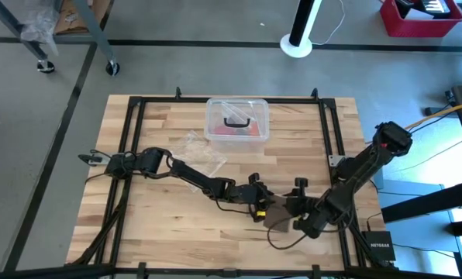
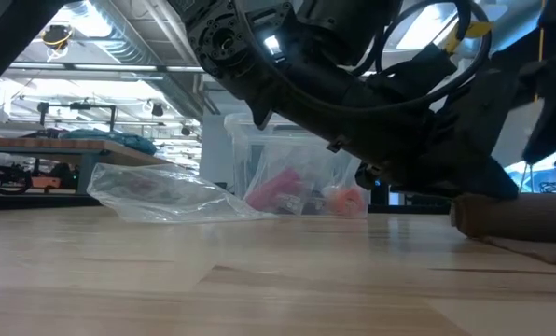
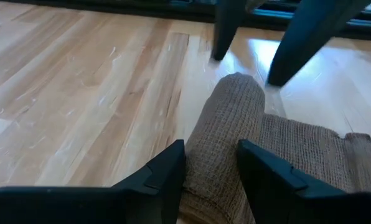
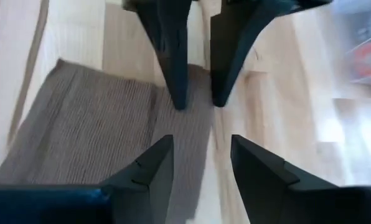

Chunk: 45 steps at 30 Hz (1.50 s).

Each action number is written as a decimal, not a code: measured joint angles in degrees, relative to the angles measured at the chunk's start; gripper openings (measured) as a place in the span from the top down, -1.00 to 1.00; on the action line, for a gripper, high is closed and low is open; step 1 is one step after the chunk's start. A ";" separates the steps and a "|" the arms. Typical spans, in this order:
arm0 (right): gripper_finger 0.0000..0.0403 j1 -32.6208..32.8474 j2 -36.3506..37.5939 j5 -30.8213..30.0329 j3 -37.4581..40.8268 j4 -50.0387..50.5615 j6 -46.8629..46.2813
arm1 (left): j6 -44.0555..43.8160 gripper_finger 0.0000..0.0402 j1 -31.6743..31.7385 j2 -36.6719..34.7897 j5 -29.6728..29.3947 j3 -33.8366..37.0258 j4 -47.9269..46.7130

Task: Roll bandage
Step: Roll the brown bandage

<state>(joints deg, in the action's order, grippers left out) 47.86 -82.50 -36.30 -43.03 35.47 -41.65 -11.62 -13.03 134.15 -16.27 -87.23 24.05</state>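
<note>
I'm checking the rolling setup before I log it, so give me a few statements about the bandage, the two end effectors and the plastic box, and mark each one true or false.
1. The left end effector has the rolled part of the bandage between its fingers. True.
2. The bandage lies inside the clear plastic box. False: it lies on the bare wooden table, near the front edge, apart from the box.
3. The right end effector is over a flat stretch of the bandage. True.
4. The clear plastic bag is draped over the bandage. False: the bag lies beside the box, away from the bandage.
5. The two end effectors are at opposite ends of the table. False: they meet close together at the bandage.
</note>
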 joint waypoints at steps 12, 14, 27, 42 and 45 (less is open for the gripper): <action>0.20 1.81 -0.02 8.15 6.89 -12.19 6.14 | 5.21 0.30 -2.00 -1.96 0.00 -0.81 1.31; 0.20 2.46 -0.02 8.56 6.94 -13.25 7.39 | 5.65 0.30 -2.34 -2.05 0.01 -1.57 1.30; 0.20 2.80 -0.06 10.95 6.01 -17.82 10.38 | 2.56 0.30 -2.96 0.98 -0.06 -1.62 0.64; 0.20 2.75 -0.11 7.77 5.14 -19.42 8.50 | 2.63 0.30 -6.90 1.25 0.07 -1.70 1.08; 0.20 2.80 -0.11 10.84 6.95 -21.78 6.18 | 3.08 0.30 -7.11 1.25 0.13 -1.76 2.96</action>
<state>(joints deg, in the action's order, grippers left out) 50.65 -82.61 -25.47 -36.08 13.69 -35.47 -8.54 -20.14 135.39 -16.14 -88.99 27.01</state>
